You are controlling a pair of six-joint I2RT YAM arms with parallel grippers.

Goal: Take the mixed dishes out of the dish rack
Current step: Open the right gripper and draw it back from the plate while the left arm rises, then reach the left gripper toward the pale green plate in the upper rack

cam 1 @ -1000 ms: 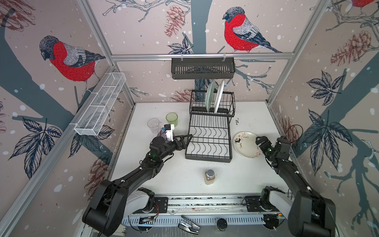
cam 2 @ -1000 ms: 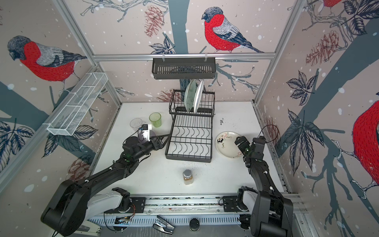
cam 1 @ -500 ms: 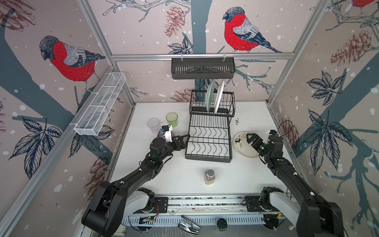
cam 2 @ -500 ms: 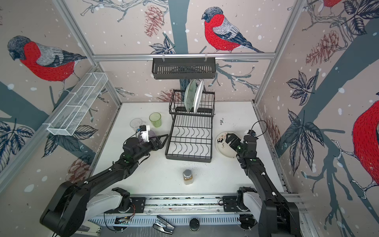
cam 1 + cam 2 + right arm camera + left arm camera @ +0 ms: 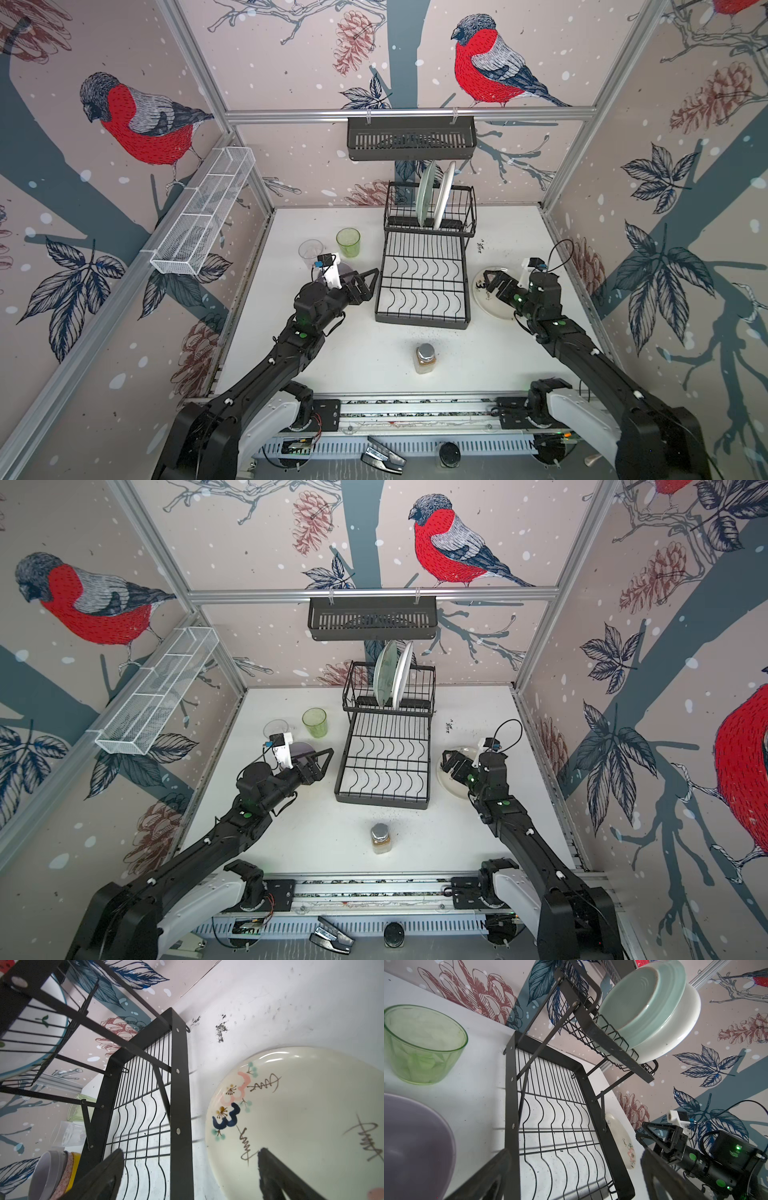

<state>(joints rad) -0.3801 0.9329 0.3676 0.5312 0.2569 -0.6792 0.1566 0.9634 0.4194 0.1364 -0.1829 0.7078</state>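
Note:
The black wire dish rack stands mid-table. Its raised back tier holds a pale green plate and a white plate on edge; the flat lower tier is bare. Left of the rack stand a green tumbler, a clear tumbler and nested bowls, lilac over pink-patterned and yellow. My left gripper is open at the rack's left edge. My right gripper hovers open over a cream flower-painted plate lying right of the rack.
A silver-capped jar of brown powder stands in front of the rack. A black slotted basket hangs on the back rail and a white mesh tray runs along the left wall. Dark crumbs speckle the table beyond the flower-painted plate.
My right gripper has swung left from the flower-painted plate's right edge to above it, nearer the rack. The left gripper has barely shifted.

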